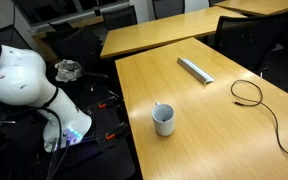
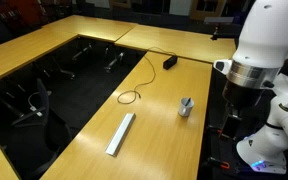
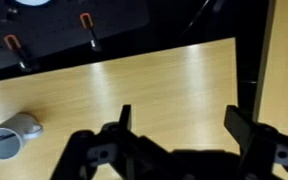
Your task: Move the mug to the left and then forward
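While pincer (image 3: 179,128) gapes above table (image 3: 164,85), mug (image 3: 11,138) stands well apart, untouched

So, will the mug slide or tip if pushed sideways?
The mug stands upright and squat on the smooth table, so it probably slides rather than tips. It looks stiff, maybe ceramic, so possibly fragile. Being round, it may turn if pushed off-centre.

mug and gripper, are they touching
Apart. In the wrist view the mug sits off to one side of the open gripper, with bare table plainly showing between them.
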### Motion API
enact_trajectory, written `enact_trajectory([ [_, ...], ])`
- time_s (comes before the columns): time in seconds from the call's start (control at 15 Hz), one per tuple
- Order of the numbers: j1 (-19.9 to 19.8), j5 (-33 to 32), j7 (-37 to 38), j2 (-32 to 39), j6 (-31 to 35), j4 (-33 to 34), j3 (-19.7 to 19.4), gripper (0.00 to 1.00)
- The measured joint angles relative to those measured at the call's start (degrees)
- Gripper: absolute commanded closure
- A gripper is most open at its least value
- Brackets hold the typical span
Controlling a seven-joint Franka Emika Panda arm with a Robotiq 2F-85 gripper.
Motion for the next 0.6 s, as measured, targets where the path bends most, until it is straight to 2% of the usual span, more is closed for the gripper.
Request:
enact_trajectory([
  [0.6,-0.9,-0.3,0.0,0.4,0.8,-0.1,0.2,0.00],
])
